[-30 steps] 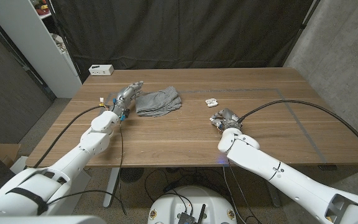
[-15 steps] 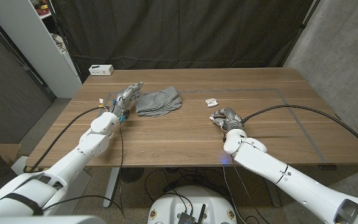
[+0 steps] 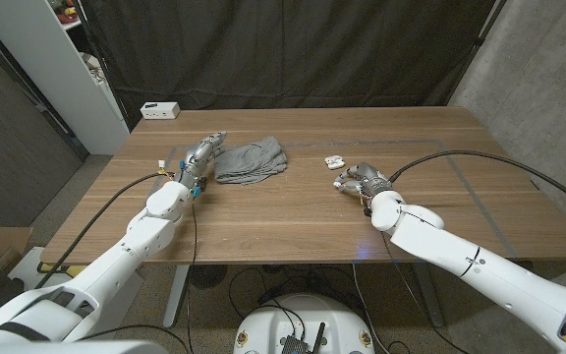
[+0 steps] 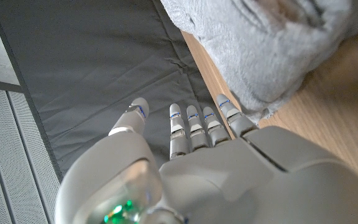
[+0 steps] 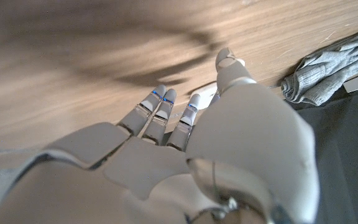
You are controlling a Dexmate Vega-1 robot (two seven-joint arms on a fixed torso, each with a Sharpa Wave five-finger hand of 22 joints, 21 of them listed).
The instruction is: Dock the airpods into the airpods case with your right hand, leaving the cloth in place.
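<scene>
While its lid faces away, airpods case [image 3: 334, 158] lies crosswise on table [image 3: 293, 211]

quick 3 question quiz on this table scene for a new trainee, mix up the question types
1. True or false: the right hand already holds the airpods case.
2. Multiple choice: the grey cloth lies nearest to which? A) the left hand B) the right hand C) the white box
3. Fill in: in the head view, the airpods case sits on the table just ______ the right hand, toward the table's far side.

Key
1. False: the case lies apart from it on the wood.
2. A
3. beyond
</scene>
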